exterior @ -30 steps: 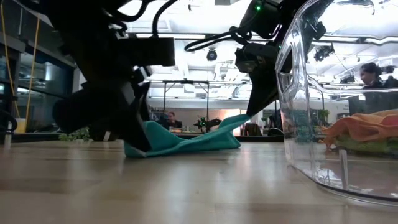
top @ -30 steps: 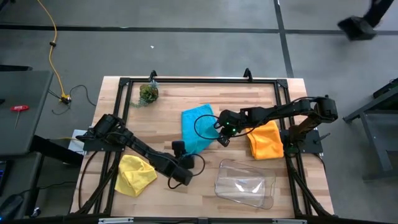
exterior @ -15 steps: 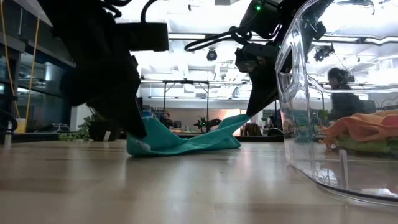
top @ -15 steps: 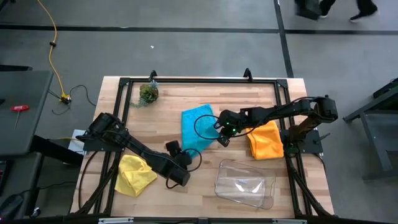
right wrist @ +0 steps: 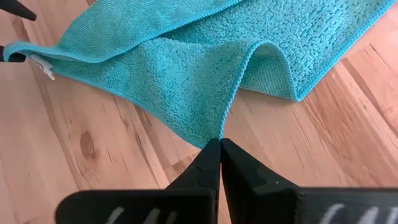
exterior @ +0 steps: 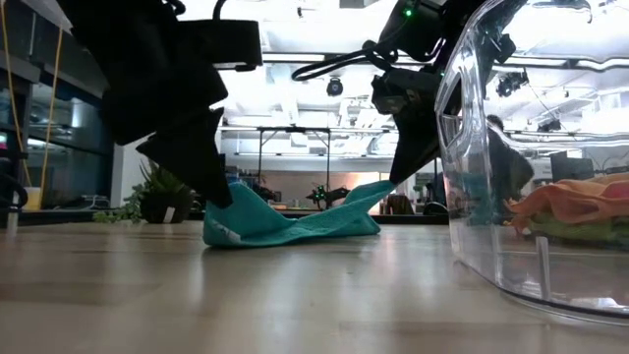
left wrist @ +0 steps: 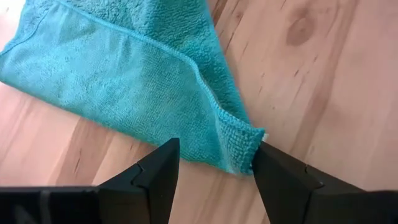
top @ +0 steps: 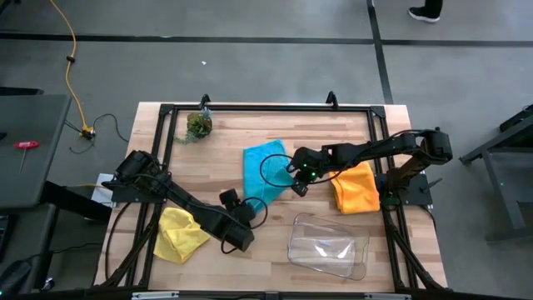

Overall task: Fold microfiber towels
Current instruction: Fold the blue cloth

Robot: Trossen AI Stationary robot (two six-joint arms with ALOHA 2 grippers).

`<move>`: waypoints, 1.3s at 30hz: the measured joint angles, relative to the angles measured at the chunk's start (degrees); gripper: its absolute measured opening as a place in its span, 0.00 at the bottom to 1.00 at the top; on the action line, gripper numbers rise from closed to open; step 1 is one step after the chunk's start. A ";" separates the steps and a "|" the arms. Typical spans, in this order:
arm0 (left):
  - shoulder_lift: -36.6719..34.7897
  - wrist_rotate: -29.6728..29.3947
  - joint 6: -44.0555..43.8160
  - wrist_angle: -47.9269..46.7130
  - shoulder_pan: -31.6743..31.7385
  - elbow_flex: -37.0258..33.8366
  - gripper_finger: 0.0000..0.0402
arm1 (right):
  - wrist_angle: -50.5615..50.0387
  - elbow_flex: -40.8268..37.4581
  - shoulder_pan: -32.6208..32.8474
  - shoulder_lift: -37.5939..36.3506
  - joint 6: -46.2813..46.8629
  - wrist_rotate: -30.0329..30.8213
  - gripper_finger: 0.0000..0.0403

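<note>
The teal towel [top: 263, 173] lies on the wooden table [top: 208, 158] near its middle, partly doubled over. Its right corner is raised off the wood. My right gripper [top: 296, 183] is shut on that raised part. My left gripper [left wrist: 211, 171] stands open at the towel's near left corner [left wrist: 244, 149], one finger on each side of it; whether a finger touches the cloth I cannot tell. In the low view the left gripper [exterior: 218, 197] hangs over the towel's left end [exterior: 224, 232]. A yellow towel [top: 179, 233] lies bunched at the near left and an orange towel [top: 356, 188] at the right. My right gripper pinches the teal towel's hemmed edge at a raised peak [right wrist: 222, 127] between the free ends of its two fingers. The fingers slant down from the table's right side. The pinched part [exterior: 378, 189] is lifted clear and slopes down to the rest, which lies on the table.
A clear plastic tray [top: 327, 247] stands at the near right, close to the orange towel. A small green leafy clump [top: 198, 125] sits at the far left. A black frame [top: 266, 107] runs round the table's edges. A person shows in the room behind.
My left gripper has rolled about its own pointing line and risen a little at the teal towel's near left corner, staying open. The towel's left end now shows in the low view. The right gripper and the towel have kept still.
</note>
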 joint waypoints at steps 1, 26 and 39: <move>0.00 0.19 -0.01 0.20 0.00 0.00 0.45 | -0.01 0.00 0.00 0.00 -0.11 0.00 0.00; -0.33 -1.67 -0.42 4.79 0.02 0.02 0.21 | 0.01 0.00 0.00 0.00 -0.10 0.00 0.00; -10.40 -9.77 1.53 -4.36 2.24 0.00 0.01 | -0.45 -0.04 -0.04 -4.42 -0.58 -1.16 0.00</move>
